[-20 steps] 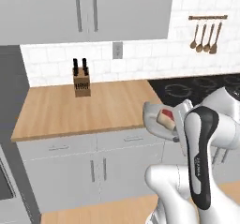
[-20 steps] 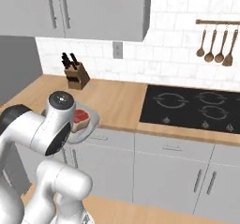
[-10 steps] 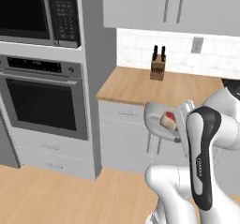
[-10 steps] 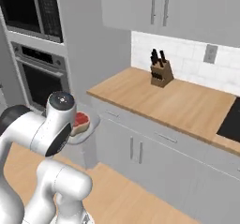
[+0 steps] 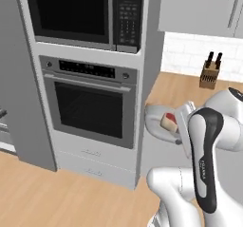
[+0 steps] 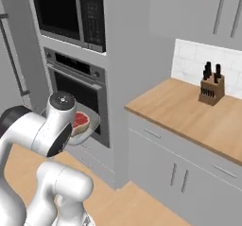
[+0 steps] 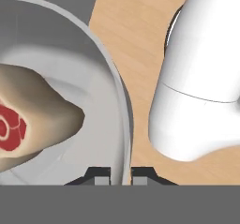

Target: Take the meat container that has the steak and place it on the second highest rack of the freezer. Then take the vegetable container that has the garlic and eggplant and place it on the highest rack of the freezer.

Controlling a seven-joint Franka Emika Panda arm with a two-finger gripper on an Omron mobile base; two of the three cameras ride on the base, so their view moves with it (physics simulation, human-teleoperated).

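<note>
Black-fronted oven (image 5: 90,108) just beyond held meat container (image 5: 156,124)

Microwave (image 5: 78,12) above black-fronted oven (image 5: 90,105); knife block (image 6: 211,85) on wooden counter (image 6: 189,116) (near the wall).

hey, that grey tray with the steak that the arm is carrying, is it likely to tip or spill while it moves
Possibly. The gripper seems to pinch the meat container at one rim only, so it may sag or tilt. The steak lies loose and is far smaller than the tray, so it could slide. The raised rim would probably stop it.
</note>
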